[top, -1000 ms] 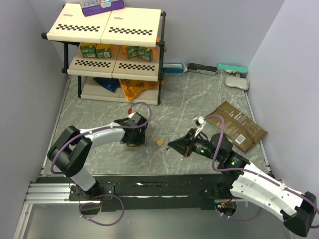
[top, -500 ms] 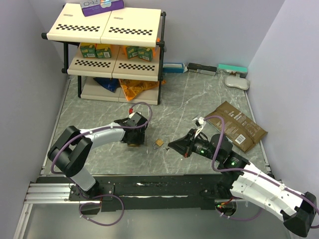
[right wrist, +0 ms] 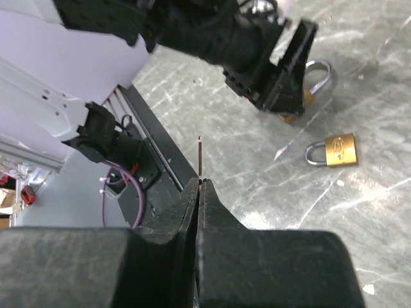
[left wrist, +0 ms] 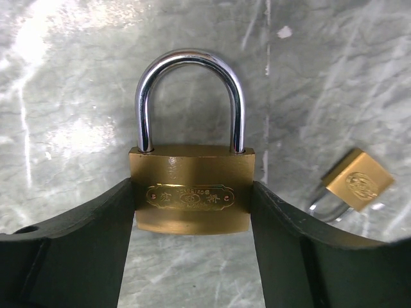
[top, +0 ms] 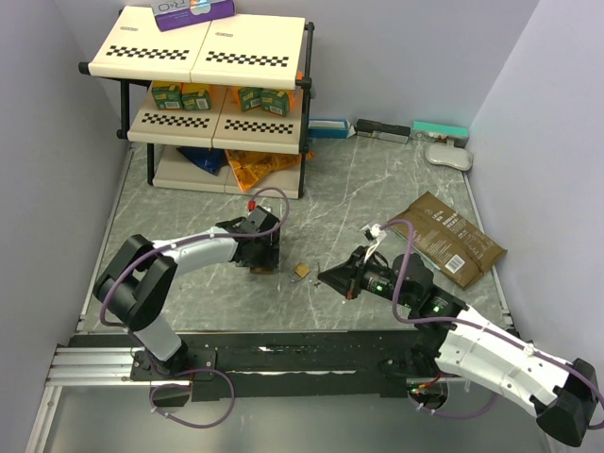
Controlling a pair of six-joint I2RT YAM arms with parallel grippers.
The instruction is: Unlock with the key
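Right gripper (right wrist: 199, 187): jaws pressed fully together, pinching the key (right wrist: 201, 157). Only a thin dark blade stands up out of the fingertips, centre of the right wrist view.

Left gripper (left wrist: 191, 215): clamped on both flanks of the larger brass padlock (left wrist: 191, 192), centre of the left wrist view. Both shackle legs sit in the body. Keyway not visible.

Smaller brass padlock (left wrist: 357, 182) lies loose on the table (left wrist: 64, 77), right of that view, apart from both grippers.

Handling, judged: the key is stiff, light and very thin, and smooth metal is likely to twist or slip in a flat pinch. Hold at the head, blade free. The padlock is heavy, rigid and slick, so the side grip on the body suits it.

Containers: none proper. Shelf rack (top: 245, 49), upper left of the top view, holds green cartons (top: 179, 94) on the middle tier and an orange packet (top: 255, 168) on the bottom one.
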